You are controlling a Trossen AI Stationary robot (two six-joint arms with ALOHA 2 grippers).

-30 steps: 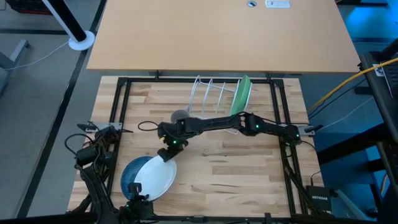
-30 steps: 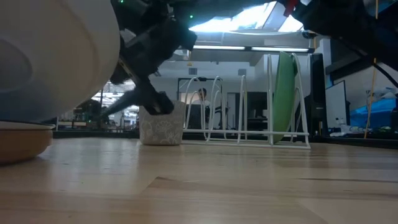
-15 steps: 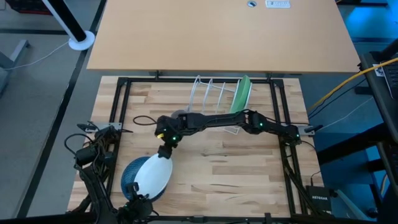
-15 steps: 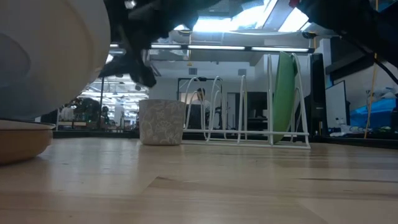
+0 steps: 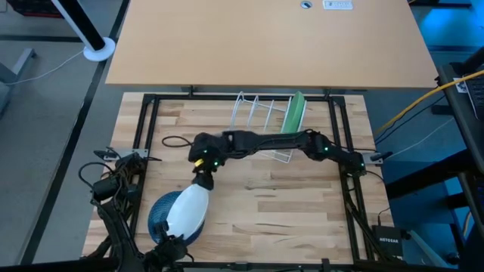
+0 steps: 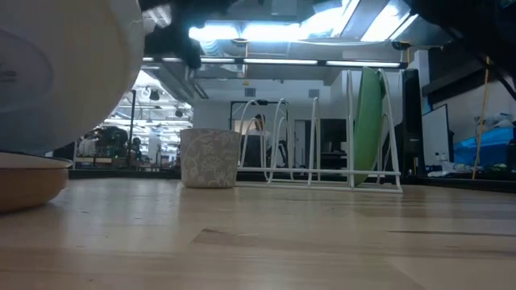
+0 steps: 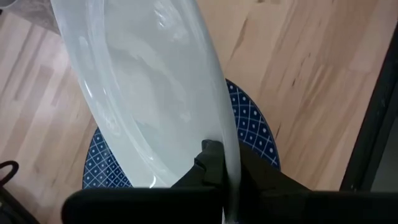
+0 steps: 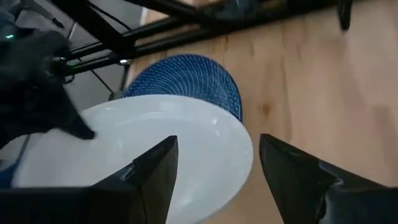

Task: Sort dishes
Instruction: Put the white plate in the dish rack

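The white plate (image 5: 187, 213) stands tilted steeply over the dark blue plate (image 5: 159, 219) near the table's near-left corner. My left gripper (image 5: 169, 240) is shut on the white plate's near rim. My right gripper (image 8: 211, 168) hangs open above the plate's far rim (image 5: 200, 190), its fingers clear of it. In the low view a brown-orange rim (image 6: 28, 179) shows under the white plate (image 6: 64, 72). The green plate (image 5: 293, 113) stands upright on its edge in the white wire rack (image 5: 261, 113). My left gripper pinches the white plate's rim (image 7: 227, 163) between its two fingers, one on each face. It comes slanting steeply down from the table's near side. The plate stands tilted on edge above the blue plate (image 7: 255, 127); whether its lower rim rests there I cannot tell.
The small grey cup (image 6: 210, 159) stands in front of the rack's left end; the right arm (image 5: 257, 143) covers it from above. The black frame rails (image 5: 147, 136) run along the table's sides. Bare wood lies to the right of the plates.
My right gripper has risen from the white plate's far rim and shifted slightly toward the table's left. The white plate has tipped up steeper, showing narrower from above, while its near rim stays in my left gripper.
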